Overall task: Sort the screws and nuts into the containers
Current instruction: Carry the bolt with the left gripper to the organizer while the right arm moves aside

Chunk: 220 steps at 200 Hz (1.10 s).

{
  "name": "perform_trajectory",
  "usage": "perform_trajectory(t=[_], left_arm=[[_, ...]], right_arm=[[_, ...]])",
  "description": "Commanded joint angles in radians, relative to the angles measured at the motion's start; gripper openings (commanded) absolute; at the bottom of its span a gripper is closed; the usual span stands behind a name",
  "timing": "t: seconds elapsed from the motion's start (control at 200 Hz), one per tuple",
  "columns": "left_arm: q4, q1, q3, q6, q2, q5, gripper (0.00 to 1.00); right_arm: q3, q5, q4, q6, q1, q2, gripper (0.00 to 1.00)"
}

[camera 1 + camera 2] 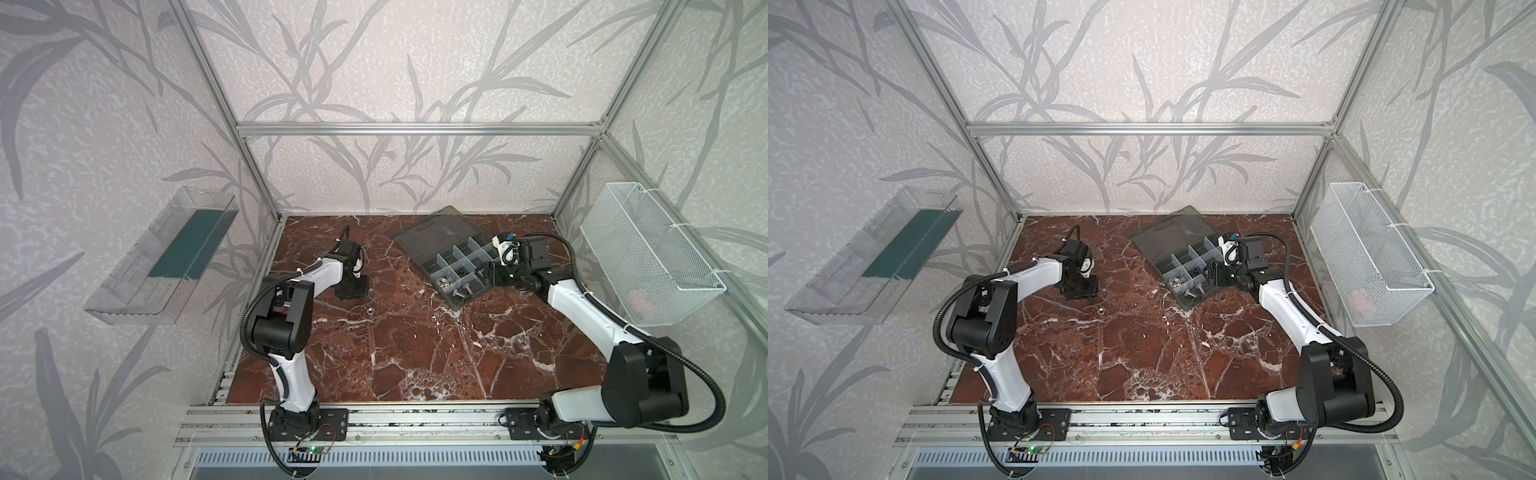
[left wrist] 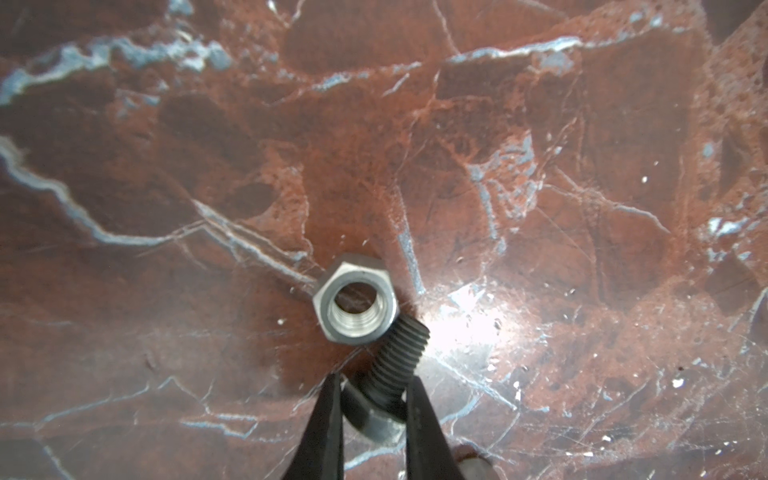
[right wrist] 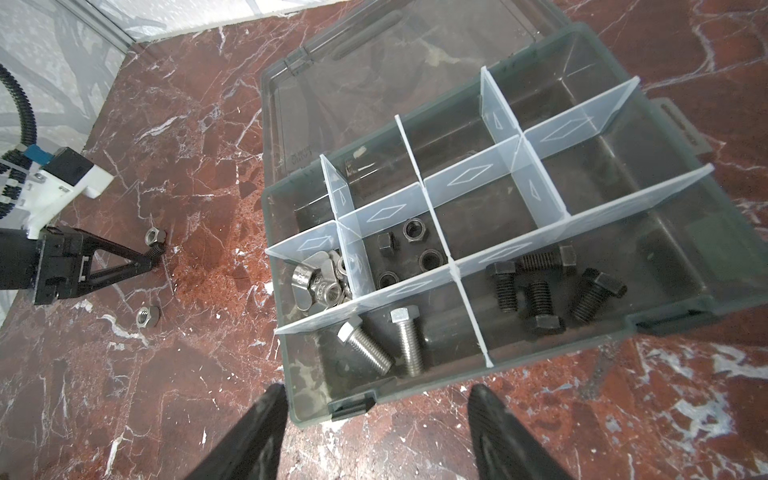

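The red-brown marble tabletop is filling the floor of the cell in both top views. On the side walls, a clear plastic tray is hanging at 9 o'clock and a white wire basket at 3 o'clock. The smoky-grey organiser box is sitting at about 1 o'clock on the table, turned at an angle. Its lid is lying open and flat toward 11 o'clock.

The right gripper is hovering at the box's 3 o'clock side, its jaws standing wide apart with nothing between them. The left gripper is reaching down to the marble at about 10 o'clock. Its jaws are pinching a black screw where the shank meets the head.

Inside the compartments, four more black screws are lying in one and two silver screws in the one beside it. Four dark nuts are sitting in a smaller one, and a heap of silver wing nuts is sitting next to those.

The gripped screw's threaded tip is touching a silver nut that is lying flat on the marble. A second silver nut is lying loose at 5 o'clock from the left gripper, apart from it.
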<state>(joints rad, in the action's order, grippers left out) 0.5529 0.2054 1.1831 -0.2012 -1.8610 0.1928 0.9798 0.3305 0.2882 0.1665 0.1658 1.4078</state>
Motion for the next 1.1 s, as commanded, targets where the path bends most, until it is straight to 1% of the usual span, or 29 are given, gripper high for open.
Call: perform_trajectory(t=[0.0, 0.175, 0.315, 0.53, 0.615, 0.68, 0.845, 1.095], left_arm=[[0.018, 0.017, 0.018, 0.019, -0.009, 0.017, 0.0], [0.003, 0.037, 0.007, 0.011, 0.025, 0.042, 0.0], [-0.029, 0.052, 0.002, -0.017, 0.072, 0.088, 0.0], [-0.08, 0.109, 0.05, -0.079, 0.132, 0.155, 0.0], [-0.078, 0.146, 0.105, -0.096, 0.132, 0.17, 0.0], [-0.07, 0.178, 0.162, -0.101, 0.124, 0.171, 0.0], [-0.058, 0.251, 0.32, -0.127, 0.059, 0.212, 0.0], [-0.087, 0.365, 0.526, -0.173, -0.087, 0.274, 0.0]], right_arm=[[0.0, -0.007, -0.003, -0.012, 0.005, -0.005, 0.7], [0.0, -0.005, -0.003, -0.009, 0.003, -0.007, 0.7], [0.001, -0.019, -0.004, 0.008, 0.0, -0.014, 0.7], [-0.005, -0.166, 0.03, 0.104, -0.044, -0.041, 0.7], [-0.008, -0.253, 0.067, 0.169, -0.074, -0.049, 0.7], [-0.027, -0.288, 0.073, 0.215, -0.107, -0.062, 0.7], [-0.096, -0.27, 0.033, 0.314, -0.208, -0.106, 0.7], [-0.146, -0.225, 0.001, 0.338, -0.284, -0.13, 0.7]])
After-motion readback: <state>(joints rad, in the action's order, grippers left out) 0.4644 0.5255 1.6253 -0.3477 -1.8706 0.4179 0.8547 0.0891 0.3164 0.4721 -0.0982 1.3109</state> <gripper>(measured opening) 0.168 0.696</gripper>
